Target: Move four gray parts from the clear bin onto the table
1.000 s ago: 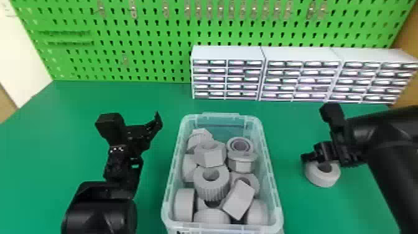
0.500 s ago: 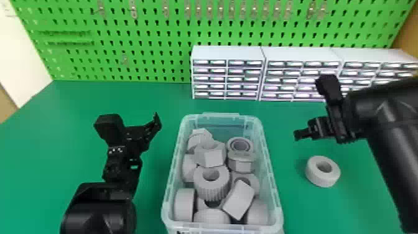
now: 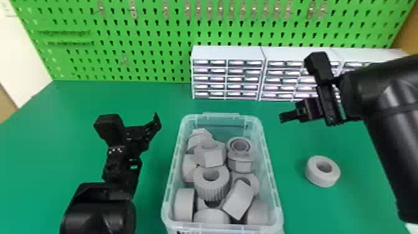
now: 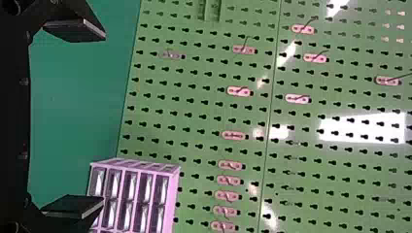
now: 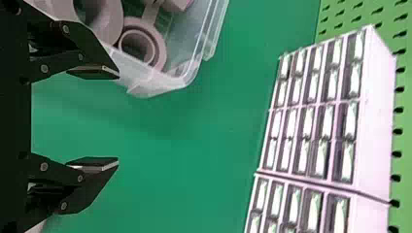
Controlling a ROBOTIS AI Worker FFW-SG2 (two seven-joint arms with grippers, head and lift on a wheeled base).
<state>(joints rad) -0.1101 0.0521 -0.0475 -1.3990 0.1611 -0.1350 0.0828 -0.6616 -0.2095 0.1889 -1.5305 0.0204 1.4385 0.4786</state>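
Had the right gripper point(image 5: 118, 119) partly open, nearer than the left gripper point(image 4: 104, 116) to the gray part point(image 3: 231, 146) toward the clear bin point(image 3: 270, 168)'s far right corner.

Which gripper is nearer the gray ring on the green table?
Right. The right gripper hovers beyond the gray ring; the left gripper hovers left of the clear plastic bin.

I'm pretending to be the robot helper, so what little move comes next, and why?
I'd probably bring the right hand over the clear bin, toward the gray ring near its far right corner. That hand is open and empty. One gray part lies on the table, the job needs four, and more are in the bin.
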